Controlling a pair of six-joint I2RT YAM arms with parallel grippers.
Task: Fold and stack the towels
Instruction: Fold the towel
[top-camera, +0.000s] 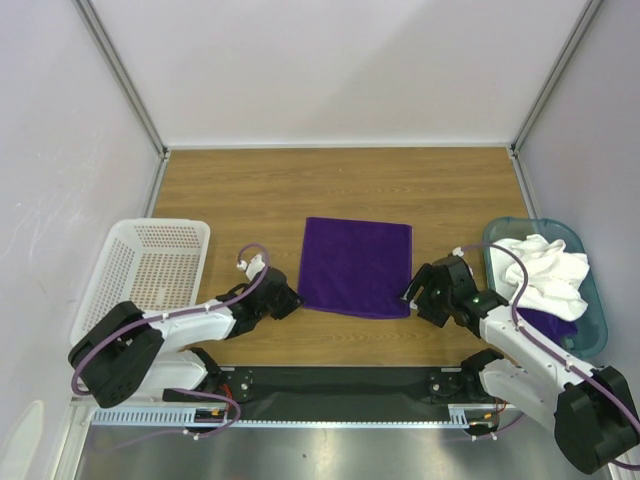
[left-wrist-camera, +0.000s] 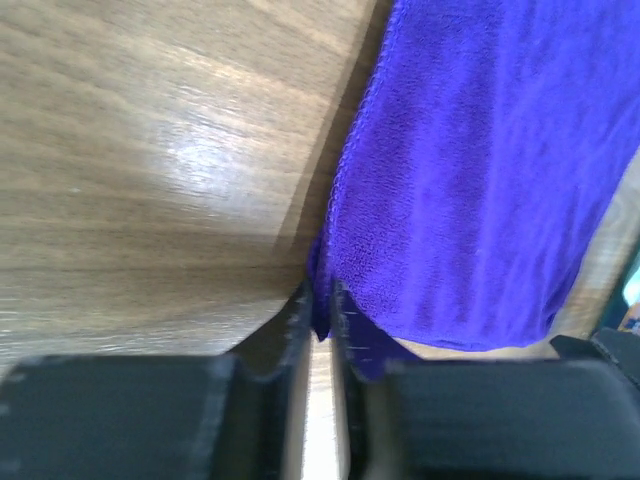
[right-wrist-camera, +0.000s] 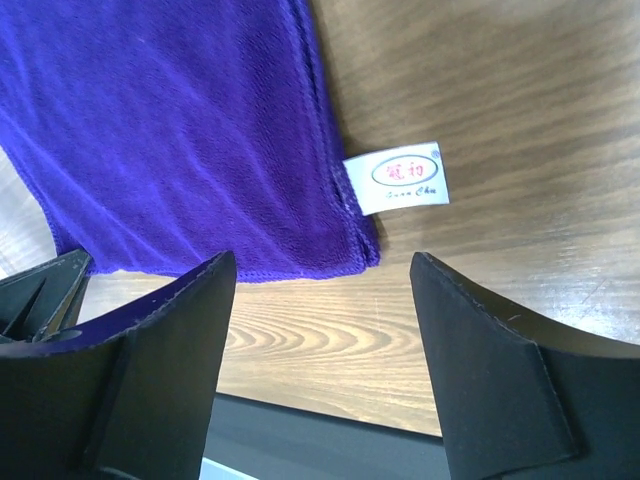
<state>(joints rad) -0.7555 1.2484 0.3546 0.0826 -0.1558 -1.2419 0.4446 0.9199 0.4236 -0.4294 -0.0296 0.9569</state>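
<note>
Purple towel (top-camera: 357, 266) in left end effector (left-wrist-camera: 320, 303)

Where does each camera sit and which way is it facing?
Top external: above and behind the arms, facing down on the table; both arms show.
Left wrist: on the left arm, facing along the left gripper, shut on a corner of the purple towel.
Right wrist: on the right arm, facing past the open right gripper at the towel's white tag.
Shared: all three see the purple towel.
</note>
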